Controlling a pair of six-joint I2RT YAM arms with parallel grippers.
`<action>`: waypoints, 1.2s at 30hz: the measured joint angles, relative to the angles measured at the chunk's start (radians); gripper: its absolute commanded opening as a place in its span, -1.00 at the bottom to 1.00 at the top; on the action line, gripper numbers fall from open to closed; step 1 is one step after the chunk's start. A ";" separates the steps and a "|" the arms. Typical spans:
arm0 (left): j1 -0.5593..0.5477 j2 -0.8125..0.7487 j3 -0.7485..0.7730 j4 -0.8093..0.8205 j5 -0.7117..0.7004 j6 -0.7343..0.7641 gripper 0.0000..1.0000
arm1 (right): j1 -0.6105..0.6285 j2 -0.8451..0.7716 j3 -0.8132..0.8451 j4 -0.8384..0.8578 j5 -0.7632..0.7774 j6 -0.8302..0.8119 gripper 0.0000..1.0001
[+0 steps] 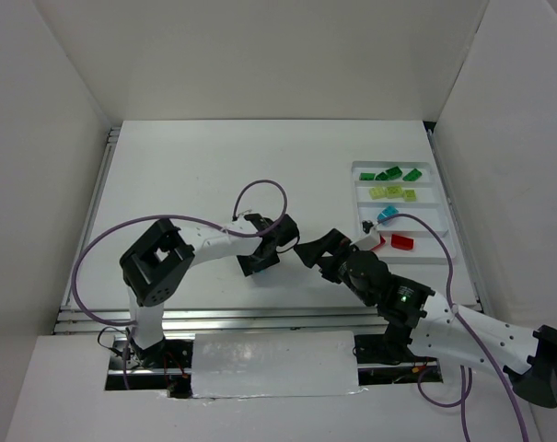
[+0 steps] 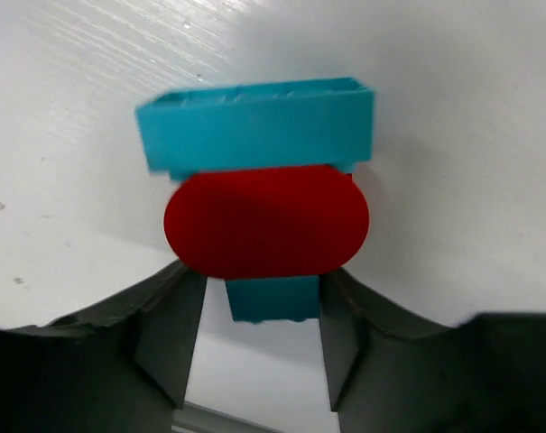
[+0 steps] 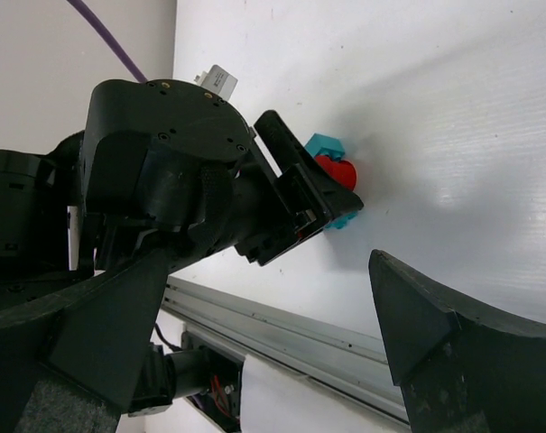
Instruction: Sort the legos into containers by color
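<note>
Left jaws are closing on the lower cyan stub of a cyan-and-red lego clump [image 2: 268, 216] at mid-tabletop [image 1: 214, 175], well apart from the tray [image 1: 393, 164]. Right jaws gape wide, empty, close by. Featherlight, rigid, slick plastic (pieces look snapped together): best to grab the upper cyan brick [image 2: 254, 126] by its flat sides.

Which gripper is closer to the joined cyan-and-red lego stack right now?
Left. The left gripper is closing on the cyan-and-red lego stack between its fingers. The right gripper is open and faces it from nearby, not touching.

White table [image 1: 214, 184], plain white walls [image 1: 260, 55]
</note>
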 measured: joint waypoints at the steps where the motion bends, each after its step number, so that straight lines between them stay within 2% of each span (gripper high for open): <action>1: 0.000 -0.001 -0.003 0.011 0.001 0.000 0.05 | 0.000 0.002 0.000 0.003 -0.001 -0.001 0.99; 2: 0.000 -0.002 -0.006 0.022 0.002 -0.004 -0.06 | 0.000 0.005 0.000 0.003 -0.002 -0.001 1.00; 3: 0.000 -0.004 -0.011 0.035 0.003 -0.002 -0.30 | 0.000 0.006 0.000 0.004 -0.004 -0.001 0.99; 6: 0.000 -0.016 -0.029 0.050 0.002 0.004 -0.51 | 0.000 0.014 0.000 0.004 -0.007 -0.002 1.00; 8: 0.000 -0.026 -0.042 0.056 0.002 0.003 -0.57 | 0.000 0.016 0.000 0.005 -0.008 -0.002 0.99; 11: 0.000 -0.037 -0.055 0.061 0.000 0.006 -1.00 | 0.000 0.021 0.000 0.013 -0.008 -0.004 1.00; 15: 0.000 -0.042 -0.061 0.072 -0.006 0.040 -1.00 | -0.001 0.028 0.000 0.019 -0.013 -0.009 0.99; 20: -0.018 -0.125 -0.169 0.171 -0.040 0.206 -1.00 | -0.056 0.009 0.000 0.013 -0.050 -0.031 0.99; 25: -0.031 -0.309 -0.309 0.310 -0.043 0.455 -1.00 | -0.257 -0.127 -0.003 -0.009 -0.143 -0.042 0.99; 29: -0.034 -0.500 -0.434 0.489 0.015 0.648 -1.00 | -0.414 -0.232 0.004 -0.016 -0.224 -0.056 0.99; 32: -0.045 -0.623 -0.516 0.604 0.069 0.771 -1.00 | -0.461 -0.187 0.038 -0.023 -0.309 -0.074 0.99; 36: -0.062 -0.696 -0.559 0.710 0.140 0.906 -1.00 | -0.465 -0.022 0.075 -0.003 -0.473 -0.107 0.99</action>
